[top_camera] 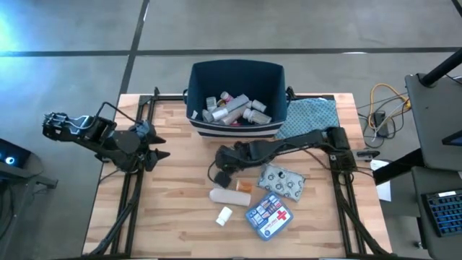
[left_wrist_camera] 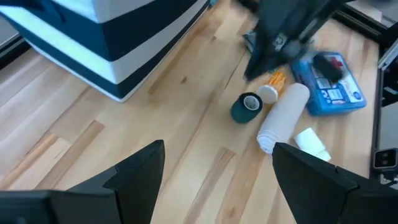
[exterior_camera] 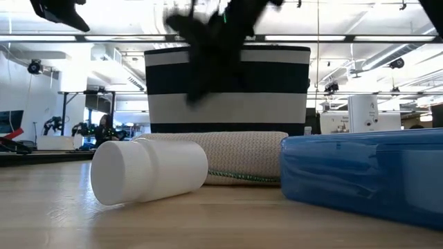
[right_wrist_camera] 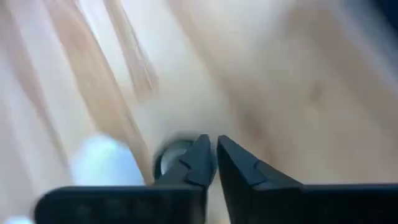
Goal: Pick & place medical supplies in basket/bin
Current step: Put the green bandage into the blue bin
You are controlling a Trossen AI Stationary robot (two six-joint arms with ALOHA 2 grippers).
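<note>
The navy bin [top_camera: 234, 72] with white stripes stands at the table's far middle and holds several white bottles and other supplies. On the wood in front of it lie a dark tape roll [top_camera: 222, 178], an orange vial [top_camera: 242, 185], a beige bandage roll [top_camera: 229, 196], a white bottle [top_camera: 224, 215], a grey patterned packet [top_camera: 283, 180] and the blue first-aid pouch [top_camera: 269, 214]. My right gripper [top_camera: 222, 163] hangs above the dark roll [right_wrist_camera: 169, 155], its fingers shut [right_wrist_camera: 214, 152] and holding nothing. My left gripper [left_wrist_camera: 217, 162] is open, off to the table's left [top_camera: 160, 149].
A blue-grey patterned cloth [top_camera: 312, 115] lies right of the bin. Black frame rails [top_camera: 133, 195] run along the table's left and right sides. Bare wood lies between my left gripper and the supplies [left_wrist_camera: 180, 124]. In the low view the white bottle [exterior_camera: 149, 169] and pouch [exterior_camera: 360, 176] are nearest.
</note>
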